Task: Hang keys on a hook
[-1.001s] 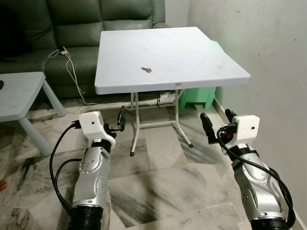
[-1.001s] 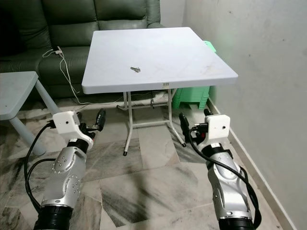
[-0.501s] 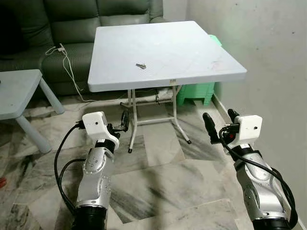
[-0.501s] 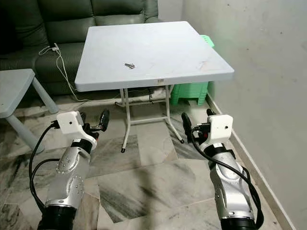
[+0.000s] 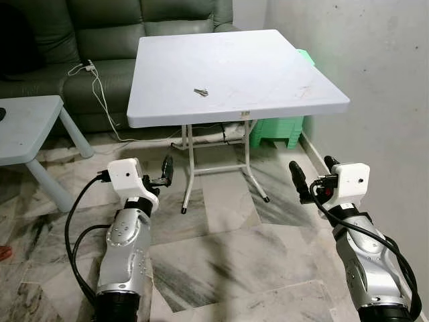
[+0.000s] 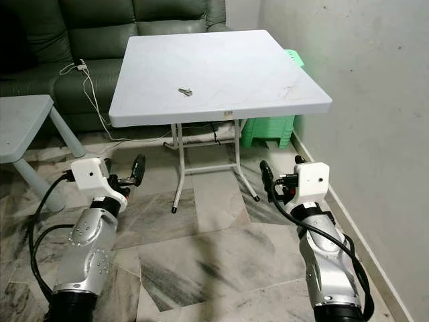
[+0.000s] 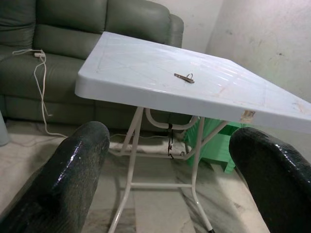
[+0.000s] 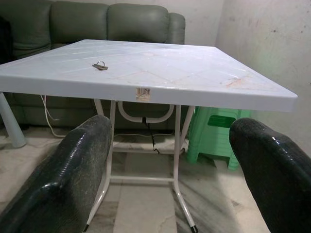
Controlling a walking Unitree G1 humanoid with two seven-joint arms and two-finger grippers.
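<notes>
A small bunch of keys [image 5: 200, 92] lies on the white folding table [image 5: 268, 100], near the middle of its left half. Both arms are held low in front of me, short of the table's front edge and a little above its top. My left gripper [image 5: 159, 176] is open and holds nothing; in its wrist view the keys [image 7: 184, 77] show far ahead between the spread fingers [image 7: 73, 170]. My right gripper [image 5: 312, 176] is open too, with nothing in it. It points at the table's front edge, with the keys [image 8: 100, 66] ahead on the top.
A dark green sofa [image 5: 100, 40] stands behind the table, with a white cable [image 5: 97, 87] trailing down to the floor. A low grey table [image 5: 27, 131] is at the left. A green stool [image 5: 278, 127] sits under the table by the right wall [image 5: 382, 80]. Marble floor lies between.
The whole view has swayed as I walk, and the table sits slightly nearer than a second ago. Both grippers keep their open pose; the keys have not moved.
</notes>
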